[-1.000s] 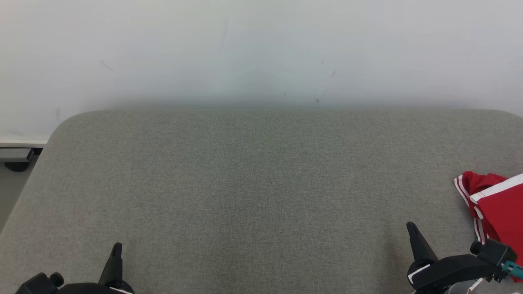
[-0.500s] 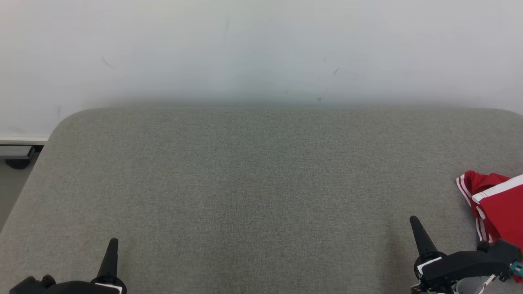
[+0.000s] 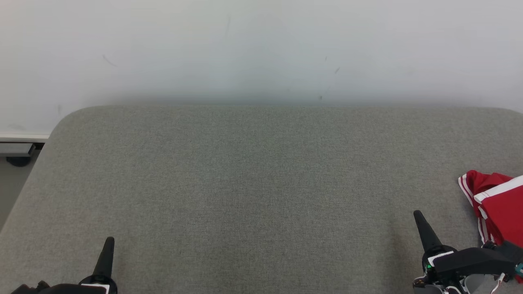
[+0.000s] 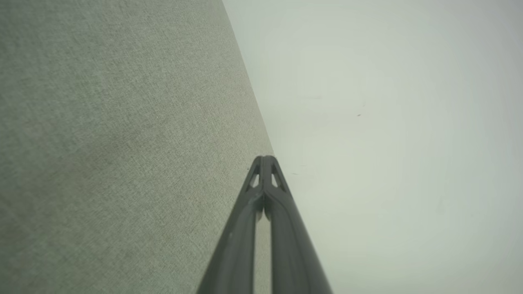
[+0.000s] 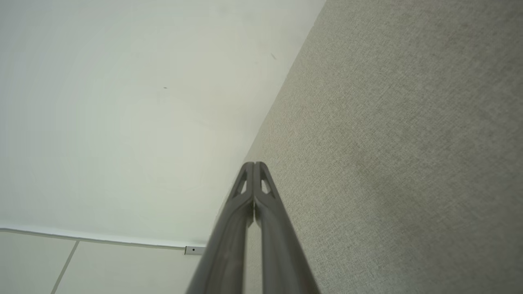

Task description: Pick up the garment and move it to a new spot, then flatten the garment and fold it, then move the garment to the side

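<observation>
Both pinched together, empty: left end effector [image 3: 108, 245], right end effector [image 3: 420, 220]. Red garment [image 3: 500, 208] bunched at right edge of frame on bench [image 3: 261, 183], near right end effector. Tip imo: spread fingers first, grab raised fold.

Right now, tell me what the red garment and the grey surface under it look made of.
Garment: soft cloth, likely a smooth synthetic sports knit; it crumples in folds, with white stripes. Grey surface: matte woven upholstery fabric, fine speckled weave visible; rounded corners hint at padding.

Red garment [image 3: 502, 212] on grey surface [image 3: 245, 183], far right
</observation>
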{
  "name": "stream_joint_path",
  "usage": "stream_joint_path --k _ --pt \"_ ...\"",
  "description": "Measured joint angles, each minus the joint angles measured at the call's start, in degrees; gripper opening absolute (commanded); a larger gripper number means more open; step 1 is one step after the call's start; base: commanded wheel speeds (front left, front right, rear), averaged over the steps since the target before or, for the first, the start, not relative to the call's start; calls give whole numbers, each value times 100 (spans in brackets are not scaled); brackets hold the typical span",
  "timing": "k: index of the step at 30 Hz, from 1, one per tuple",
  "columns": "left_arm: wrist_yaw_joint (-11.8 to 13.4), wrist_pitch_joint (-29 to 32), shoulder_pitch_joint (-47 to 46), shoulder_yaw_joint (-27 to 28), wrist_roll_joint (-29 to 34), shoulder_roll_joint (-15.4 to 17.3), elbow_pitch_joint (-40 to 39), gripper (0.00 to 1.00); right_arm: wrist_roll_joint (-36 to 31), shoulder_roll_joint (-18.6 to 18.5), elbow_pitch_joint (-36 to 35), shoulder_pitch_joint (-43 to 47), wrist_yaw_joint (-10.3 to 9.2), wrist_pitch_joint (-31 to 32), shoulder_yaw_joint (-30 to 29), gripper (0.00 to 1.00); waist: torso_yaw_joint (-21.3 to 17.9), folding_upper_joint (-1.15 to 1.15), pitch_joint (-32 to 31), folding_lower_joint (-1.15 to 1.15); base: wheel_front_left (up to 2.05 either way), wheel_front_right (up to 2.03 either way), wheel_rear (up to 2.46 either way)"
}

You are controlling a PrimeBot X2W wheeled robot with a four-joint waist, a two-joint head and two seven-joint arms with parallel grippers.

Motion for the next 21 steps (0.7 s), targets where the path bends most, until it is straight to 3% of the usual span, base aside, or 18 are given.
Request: stream_joint_path --k 21 --pt "-304 237 -116 420 -1393 -162 79 0 1464 -2 102 -121 159 148 -163 0 34 0 53 0 0 0 0"
